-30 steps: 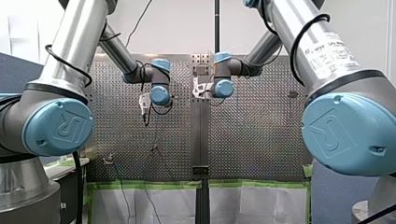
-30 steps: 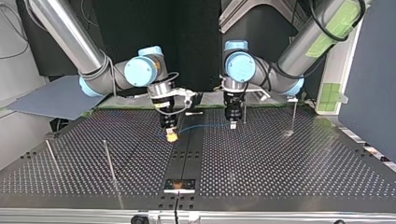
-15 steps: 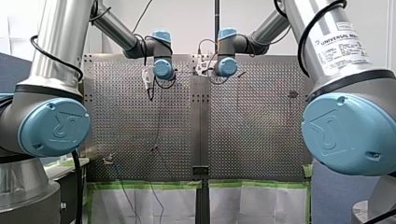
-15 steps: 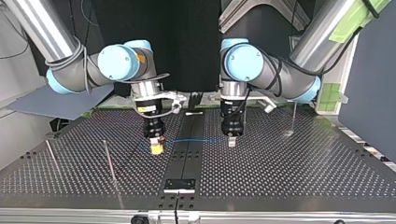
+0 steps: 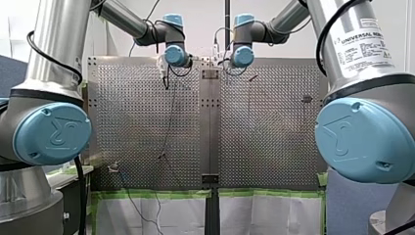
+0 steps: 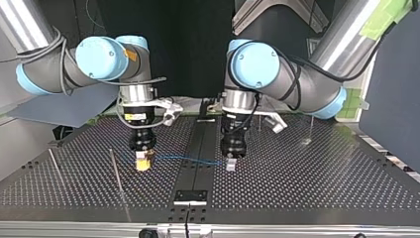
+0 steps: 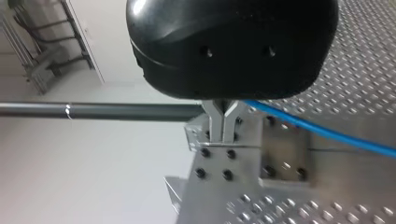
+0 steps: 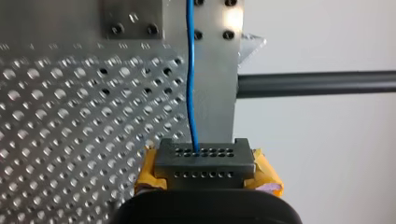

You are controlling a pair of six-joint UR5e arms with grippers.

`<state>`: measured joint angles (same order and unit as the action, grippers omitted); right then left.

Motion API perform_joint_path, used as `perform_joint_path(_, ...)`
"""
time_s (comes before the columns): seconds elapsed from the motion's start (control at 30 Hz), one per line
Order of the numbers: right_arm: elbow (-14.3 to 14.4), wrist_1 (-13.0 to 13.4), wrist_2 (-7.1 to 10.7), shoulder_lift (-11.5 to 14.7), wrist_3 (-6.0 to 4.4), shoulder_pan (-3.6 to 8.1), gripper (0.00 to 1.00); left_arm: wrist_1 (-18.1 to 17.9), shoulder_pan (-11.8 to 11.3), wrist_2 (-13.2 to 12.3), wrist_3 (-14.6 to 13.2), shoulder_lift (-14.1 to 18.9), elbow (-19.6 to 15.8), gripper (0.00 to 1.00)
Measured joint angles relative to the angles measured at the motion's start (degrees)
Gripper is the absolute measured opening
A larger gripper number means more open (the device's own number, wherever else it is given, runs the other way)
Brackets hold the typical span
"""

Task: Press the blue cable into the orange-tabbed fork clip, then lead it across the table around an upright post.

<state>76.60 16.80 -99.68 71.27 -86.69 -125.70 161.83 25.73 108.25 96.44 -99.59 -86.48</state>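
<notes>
Top view, near edge: a small plate (image 6: 190,196) lies at the middle of the table (image 6: 307,188). We cannot make out the orange-tabbed fork clip on it or anywhere else.
Near post (image 6: 117,173): it stands upright, left of the plate and just left of our right claw.
Right claw (image 6: 142,165): its yellow pads are clenched on the blue cable (image 6: 188,159), and the right wrist view shows the cable running in between them.
Blue cable: it is stretched almost level between our two claws, just above the table and beyond the plate.
Left claw (image 6: 231,164): its metal fingers are pinched together, grasping the cable's right end as far as we can judge.
Far post (image 6: 311,124): it stands well to the right, apart from both claws.
Step in hand: we judge that we are carrying the span to the clip. We should keep it taut, lower both claws evenly and centre the cable over the slot before pressing.
</notes>
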Motion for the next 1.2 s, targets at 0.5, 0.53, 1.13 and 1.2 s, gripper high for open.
perform_joint_path(0.5, 0.00, -3.52, -0.95, 3.98, 0.04, 2.33, 0.00, 6.12, 2.49, -0.61, 0.20, -1.78, 7.69, 0.00)
perform_joint_path(0.53, 0.00, -3.72, -0.95, 4.18, 0.02, 2.50, 0.00, 6.46, 2.69, -0.60, 0.19, -2.02, 8.17, 0.00)
perform_joint_path(1.13, 0.02, -8.02, 0.10, 5.94, -0.86, 9.30, 0.00, 9.43, 7.86, -0.12, 0.77, -8.19, 18.16, 0.00)
perform_joint_path(1.2, 0.02, -8.37, 0.87, 6.14, -1.11, 10.31, 0.00, 9.66, 8.24, -0.14, 0.94, -8.66, 19.27, 0.00)
